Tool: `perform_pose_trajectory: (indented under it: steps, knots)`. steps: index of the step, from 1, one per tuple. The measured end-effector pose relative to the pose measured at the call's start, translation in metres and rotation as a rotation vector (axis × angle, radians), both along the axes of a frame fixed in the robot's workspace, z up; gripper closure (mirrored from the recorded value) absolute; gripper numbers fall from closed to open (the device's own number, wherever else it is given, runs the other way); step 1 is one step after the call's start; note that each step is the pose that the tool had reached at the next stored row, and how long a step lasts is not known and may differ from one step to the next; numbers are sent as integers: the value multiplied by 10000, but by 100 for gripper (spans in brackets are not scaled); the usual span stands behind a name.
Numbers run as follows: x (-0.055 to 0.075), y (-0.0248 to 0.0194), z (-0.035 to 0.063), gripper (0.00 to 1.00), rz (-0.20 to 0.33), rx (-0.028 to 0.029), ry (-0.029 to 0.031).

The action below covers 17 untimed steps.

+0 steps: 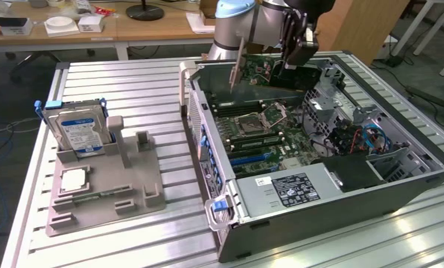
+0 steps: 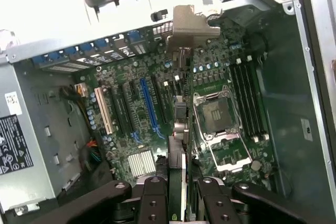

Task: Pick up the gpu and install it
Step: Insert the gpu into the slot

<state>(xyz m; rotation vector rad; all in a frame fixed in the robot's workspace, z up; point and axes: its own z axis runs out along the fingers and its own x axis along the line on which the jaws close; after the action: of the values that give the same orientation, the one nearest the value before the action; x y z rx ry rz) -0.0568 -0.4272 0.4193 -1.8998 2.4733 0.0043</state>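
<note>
**A:** What's the biggest thing there?

**B:** A slatted metal table (image 1: 117, 84). An open computer case (image 1: 341, 201) lies on its side on it, with the motherboard (image 1: 281, 139) facing up. Towards the exterior view's left sits a grey tray (image 1: 140, 195) with a hard drive (image 1: 81, 131) standing upright in it.

**A:** And the gpu?

**B:** The gpu (image 1: 281, 82) hangs on edge over the middle of the motherboard, above the open case, right under the arm (image 1: 244, 22). Its silver bracket (image 2: 191, 24) points at the case's port wall.

**A:** Is it held?

**B:** Yes. The gripper (image 2: 181, 192) has its black fingers (image 2: 154, 198) clamped on the card's two faces.

**A:** Is it seated?

**B:** Not yet. In the wrist view it lines up between the blue slot (image 2: 149, 103) and the empty CPU socket (image 2: 218, 116).
</note>
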Motion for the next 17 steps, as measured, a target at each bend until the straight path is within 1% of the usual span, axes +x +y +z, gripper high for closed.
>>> perform_pose_trajectory:
  steps: [10, 13, 14, 16, 17]
  knots:
    - [0, 0, 0, 74, 1086, 0, 0]
    - [0, 0, -1, 74, 1189, 2, -5]
    - [0, -1, -1, 74, 1208, -1, -51]
    - [-1, 0, -2, 74, 1269, -10, -222]
    - [-1, 0, -3, 74, 1313, -12, -283]
